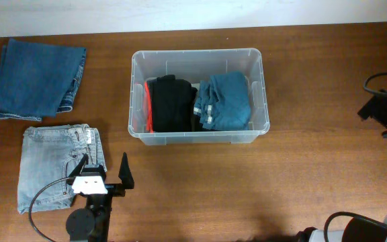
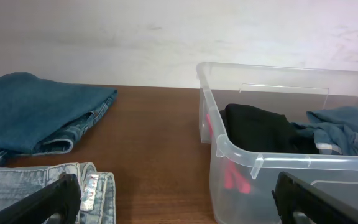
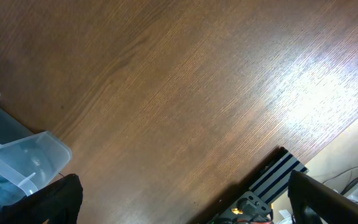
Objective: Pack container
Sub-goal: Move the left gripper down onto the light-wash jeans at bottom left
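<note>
Bin (image 1: 197,52) at 12 o'clock, with black clothes (image 1: 170,104) and teal clothes (image 1: 224,101) inside. L gripper (image 1: 103,169) at 7, by pale jeans (image 1: 42,168) – jaws wide, empty. R gripper (image 3: 185,202) – wide too, empty.

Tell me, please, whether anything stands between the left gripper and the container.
Nothing visible does: only bare table lies between the open left gripper and the container. The light jeans lie on the gripper's other side, off that path.
</note>
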{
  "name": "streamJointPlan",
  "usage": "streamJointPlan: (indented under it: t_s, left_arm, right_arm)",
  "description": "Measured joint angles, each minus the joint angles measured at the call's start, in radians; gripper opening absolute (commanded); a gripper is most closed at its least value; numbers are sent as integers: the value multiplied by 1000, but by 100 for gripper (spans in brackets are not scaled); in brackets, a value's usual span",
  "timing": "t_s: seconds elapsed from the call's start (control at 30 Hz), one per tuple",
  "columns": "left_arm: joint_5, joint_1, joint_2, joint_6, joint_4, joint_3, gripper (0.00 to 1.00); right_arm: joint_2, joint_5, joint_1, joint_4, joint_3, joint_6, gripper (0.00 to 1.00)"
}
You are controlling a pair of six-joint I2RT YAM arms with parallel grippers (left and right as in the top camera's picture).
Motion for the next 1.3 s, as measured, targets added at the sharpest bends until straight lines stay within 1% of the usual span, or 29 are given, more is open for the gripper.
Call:
streamJointPlan:
  t_s: [0.57, 0.7, 0.83, 0.9, 1.0, 1.07, 1.17, 1.27, 1.3]
  left_arm:
    - [5, 0, 0, 0, 1, 0, 99]
    - [49, 0, 0, 0, 6, 0, 99]
    - [145, 0, 0, -1, 7, 6, 99]
    - [175, 0, 0, -1, -7, 47, 100]
    - [169, 0, 2, -2, -37, 170, 99]
    - [145, 1, 3, -2, -90, 262, 99]
    - [55, 1, 30, -4, -279, 456, 99]
    - [-43, 1, 115, -16, -492, 623, 100]
    - [-67, 1, 145, -21, -538, 665, 99]
  right_arm:
    - [0, 0, 0, 0, 0, 0, 98]
    - [0, 0, 0, 0, 0, 0, 98]
    - [0, 0, 0, 0, 0, 0, 98]
    - [0, 0, 0, 0, 0, 0, 99]
    - [0, 0, 0, 1, -1, 0, 99]
    - [0, 0, 0, 2, -1, 0, 98]
    - [0, 0, 0, 3, -2, 0, 99]
    - [0, 0, 0, 3, -3, 0, 99]
    - [0, 0, 0, 3, -3, 0, 98]
